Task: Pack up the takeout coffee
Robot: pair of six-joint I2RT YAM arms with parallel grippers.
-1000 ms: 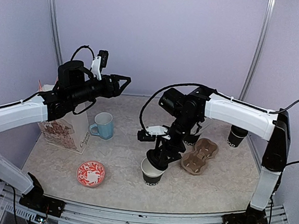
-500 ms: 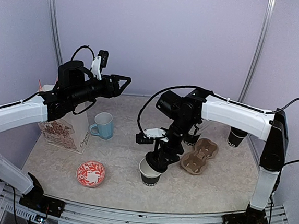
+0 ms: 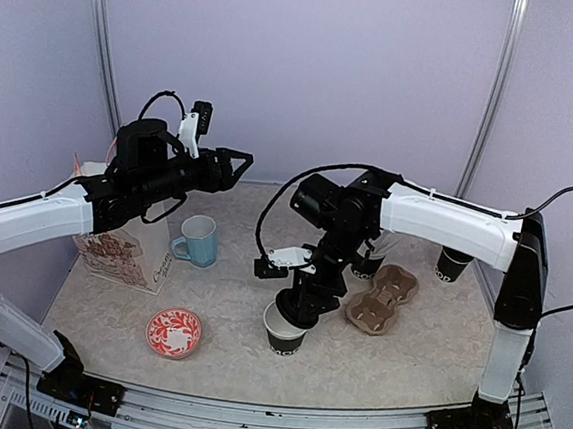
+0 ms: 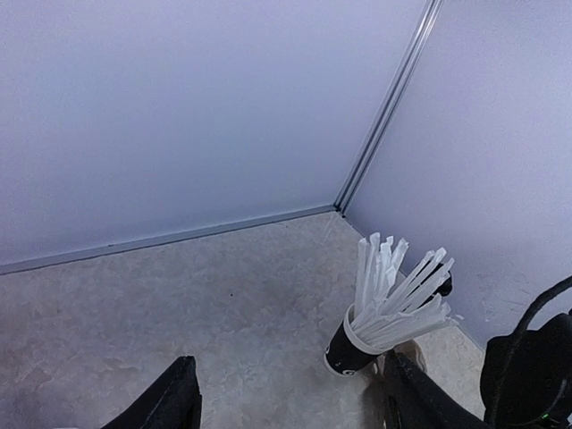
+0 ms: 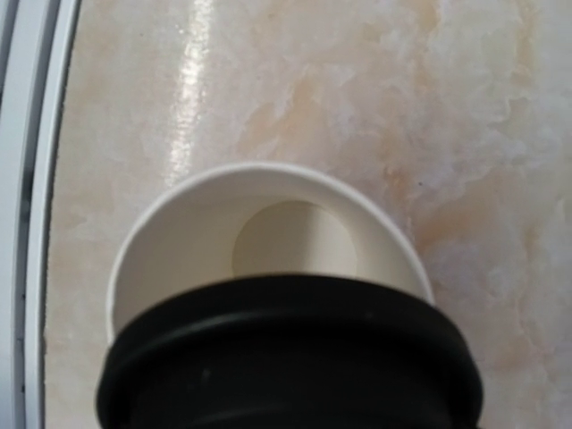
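The takeout coffee cup (image 3: 284,339) stands upright near the front middle of the table, black outside with white lettering and empty. Its white inside (image 5: 268,232) shows from straight above. My right gripper (image 3: 300,304) hangs directly over it, shut on the round black lid (image 5: 290,357). The lid sits low over the near part of the rim and hides my fingers in the right wrist view. Whether the lid touches the rim I cannot tell. My left gripper (image 3: 239,160) is raised high at the back left, open and empty (image 4: 288,366).
A black cup of white straws (image 4: 357,344) stands at the back right, mostly behind the right arm in the top view. Beside it lie a brown cardboard carrier (image 3: 382,298) and another black cup (image 3: 453,264). A blue mug (image 3: 199,240), a red saucer (image 3: 174,331) and a printed paper bag (image 3: 123,250) stand left.
My right gripper with the lid has drifted a little to the left, and the cup under it has shifted left too. The left arm has barely moved.
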